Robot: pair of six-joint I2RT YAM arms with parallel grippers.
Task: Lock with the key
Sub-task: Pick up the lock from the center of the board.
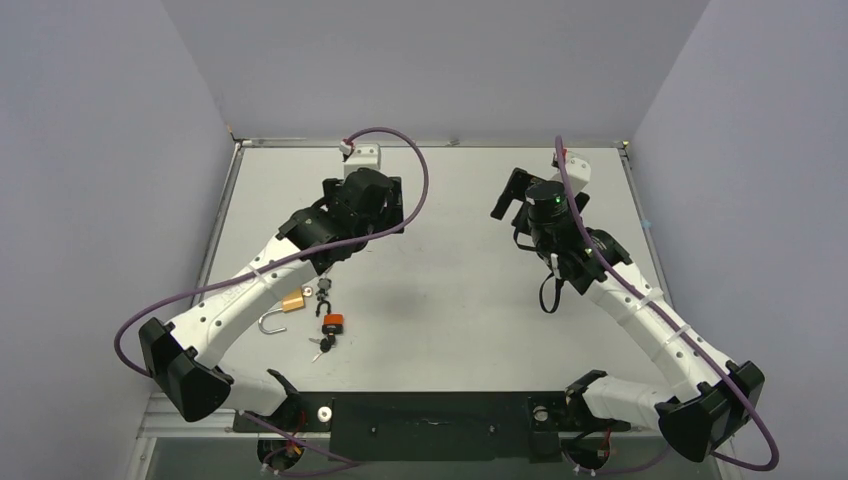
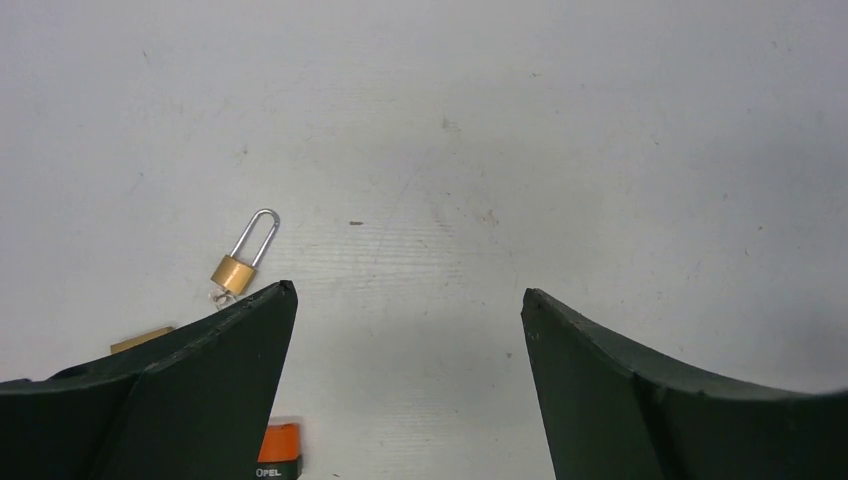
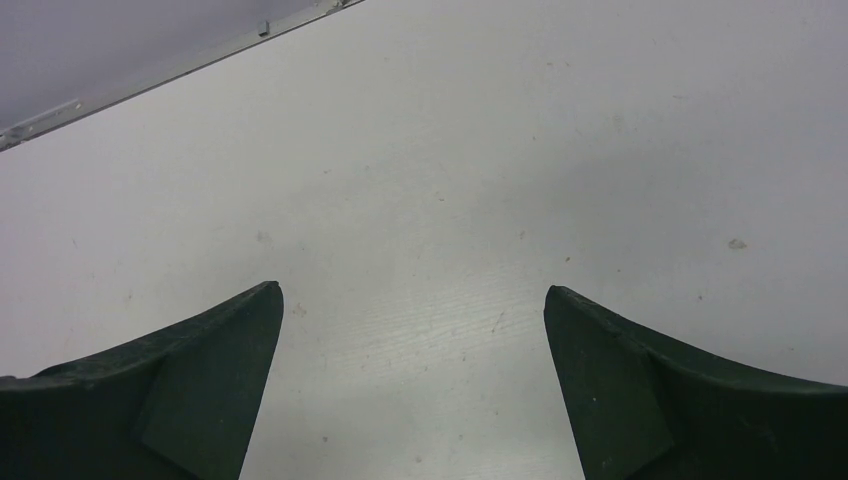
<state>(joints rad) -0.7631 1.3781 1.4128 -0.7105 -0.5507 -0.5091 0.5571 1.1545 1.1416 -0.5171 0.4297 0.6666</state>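
In the left wrist view, a small brass padlock (image 2: 236, 271) with a long silver shackle lies on the table just beyond my left fingertip, a small key ring at its base. An orange and black padlock (image 2: 279, 445) shows at the bottom edge beside my left finger. A second brass piece (image 2: 140, 340) peeks out behind that finger. My left gripper (image 2: 408, 292) is open and empty above the table. From above, a brass padlock (image 1: 291, 300), the orange padlock (image 1: 332, 322) and dark keys (image 1: 322, 343) lie beside my left forearm. My right gripper (image 3: 412, 288) is open over bare table.
The right arm's gripper (image 1: 512, 195) hovers at the back right of the table (image 1: 450, 300). The table's metal back edge (image 3: 170, 68) shows in the right wrist view. A black mounting bar (image 1: 430, 412) runs along the near edge between the arm bases.
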